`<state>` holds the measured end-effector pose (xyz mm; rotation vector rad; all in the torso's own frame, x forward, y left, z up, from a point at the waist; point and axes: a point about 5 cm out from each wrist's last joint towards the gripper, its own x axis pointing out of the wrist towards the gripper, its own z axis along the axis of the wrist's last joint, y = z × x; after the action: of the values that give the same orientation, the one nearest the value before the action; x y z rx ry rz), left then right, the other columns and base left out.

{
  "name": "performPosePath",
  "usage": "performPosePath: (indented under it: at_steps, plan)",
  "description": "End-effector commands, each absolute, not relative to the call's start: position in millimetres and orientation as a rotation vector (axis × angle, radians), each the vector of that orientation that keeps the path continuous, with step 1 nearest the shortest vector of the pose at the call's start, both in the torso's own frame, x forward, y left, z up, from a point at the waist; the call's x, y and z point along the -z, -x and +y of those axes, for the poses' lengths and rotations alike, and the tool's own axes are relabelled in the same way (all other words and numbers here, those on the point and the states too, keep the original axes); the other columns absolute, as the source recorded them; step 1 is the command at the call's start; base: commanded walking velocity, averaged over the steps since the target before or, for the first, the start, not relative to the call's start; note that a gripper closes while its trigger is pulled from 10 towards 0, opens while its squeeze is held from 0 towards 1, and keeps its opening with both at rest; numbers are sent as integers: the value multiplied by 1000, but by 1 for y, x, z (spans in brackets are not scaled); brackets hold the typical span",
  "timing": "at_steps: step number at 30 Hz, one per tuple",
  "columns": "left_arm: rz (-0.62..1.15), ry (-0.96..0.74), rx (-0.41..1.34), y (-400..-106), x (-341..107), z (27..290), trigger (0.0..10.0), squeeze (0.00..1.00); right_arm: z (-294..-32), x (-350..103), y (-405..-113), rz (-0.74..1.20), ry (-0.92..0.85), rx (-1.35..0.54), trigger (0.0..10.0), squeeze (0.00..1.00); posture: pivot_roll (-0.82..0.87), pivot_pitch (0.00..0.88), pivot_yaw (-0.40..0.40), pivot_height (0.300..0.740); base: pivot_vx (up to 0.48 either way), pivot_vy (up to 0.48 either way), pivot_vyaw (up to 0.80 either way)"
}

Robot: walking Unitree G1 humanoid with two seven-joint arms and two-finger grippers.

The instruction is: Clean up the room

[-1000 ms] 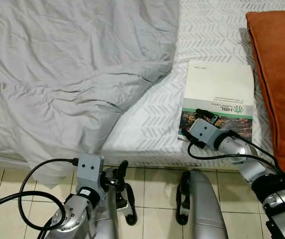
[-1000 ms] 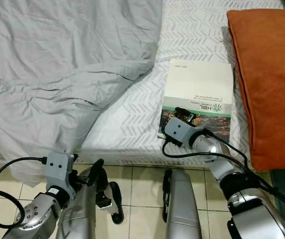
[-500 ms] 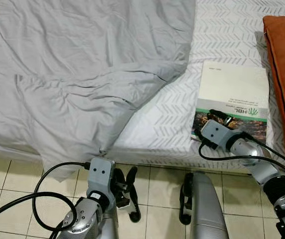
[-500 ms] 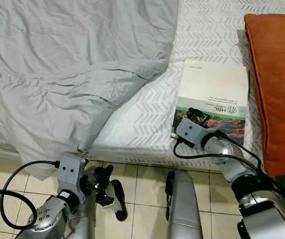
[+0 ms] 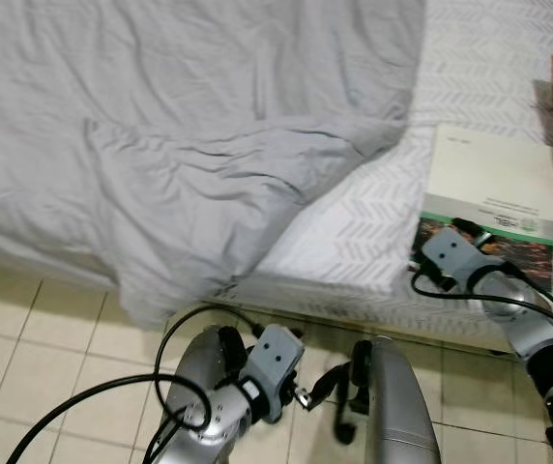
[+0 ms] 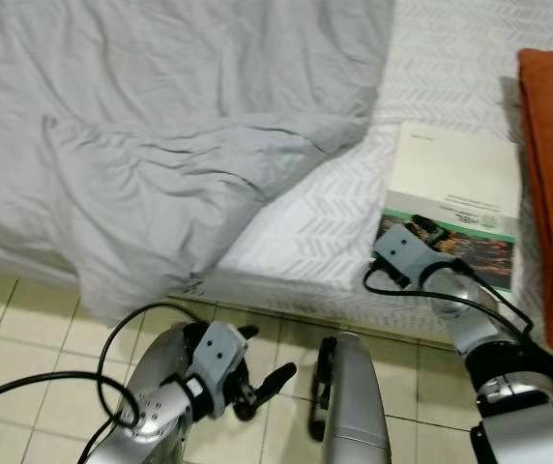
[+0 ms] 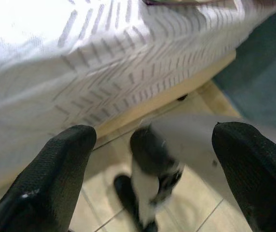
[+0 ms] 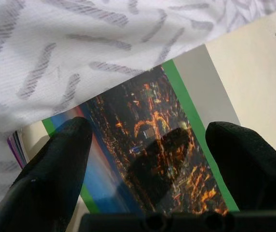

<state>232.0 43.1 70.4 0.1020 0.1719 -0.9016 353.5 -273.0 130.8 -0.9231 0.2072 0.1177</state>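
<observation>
A thin book point(image 5: 494, 184) with a cream cover, a green stripe and a night city photo lies flat on the bed's right side, near the edge. My right gripper point(image 5: 472, 235) hovers over the book's near end. In the right wrist view its fingers point(image 8: 56, 179) stand open, wide apart above the photo, with nothing held. My left gripper point(image 5: 317, 387) is low over the floor beside my legs. It is open and empty, and in the left wrist view point(image 7: 150, 164) it faces the bed's edge and my foot.
A rumpled grey duvet point(image 5: 209, 145) covers the left and middle of the bed and hangs over its front edge. An orange pillow point(image 6: 552, 184) lies right of the book. The patterned sheet point(image 5: 354, 222) is bare between duvet and book. Beige floor tiles point(image 5: 25, 329) run along the bed.
The camera has swung left, so everything sits further right in the picture. My left gripper has turned inward toward my legs. The right gripper stays at the book's near end.
</observation>
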Motion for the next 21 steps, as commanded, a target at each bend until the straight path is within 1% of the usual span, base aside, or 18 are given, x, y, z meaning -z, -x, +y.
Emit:
performPosePath:
  at_steps: [1,3,5,6,7,11,15,18,20,21]
  plan:
    - [196,-97,1000,-218,-60,27,10000,0,-302,-82,-322,488,929,-93,10000,0,3,488,0,615,0,0,0]
    - [165,-100,1025,-222,-63,22,10000,0,-304,-83,-322,490,937,-85,10000,0,-4,483,1,615,0,0,0]
    - [92,-113,1020,-230,-71,20,10000,0,-306,-85,-322,488,950,-74,10000,0,-7,482,4,615,0,0,0]
    - [92,-113,1020,-230,-71,20,10000,0,-306,-85,-322,488,950,-74,10000,0,-7,482,4,615,0,0,0]
    - [36,-137,1003,-236,-79,23,10000,0,-310,-88,-322,489,968,-61,10000,0,-6,479,9,615,0,0,0]
    - [13,-142,992,-235,-80,28,10000,0,-317,-90,-319,499,1005,-40,10000,0,-3,479,10,615,0,0,0]
    - [13,-131,981,-232,-78,31,10000,0,-319,-91,-319,496,1017,-33,10000,0,0,476,5,615,0,0,0]
    - [8,-141,967,-231,-76,36,10000,0,-315,-94,-323,467,987,-27,10000,0,1,468,2,615,0,0,0]
    - [0,-141,953,-230,-77,40,10000,0,-309,-99,-329,423,948,-22,10000,0,2,460,-1,615,0,0,0]
    - [-7,-139,946,-230,-79,41,10000,0,-306,-104,-332,383,901,-8,10000,0,3,455,-3,615,0,0,0]
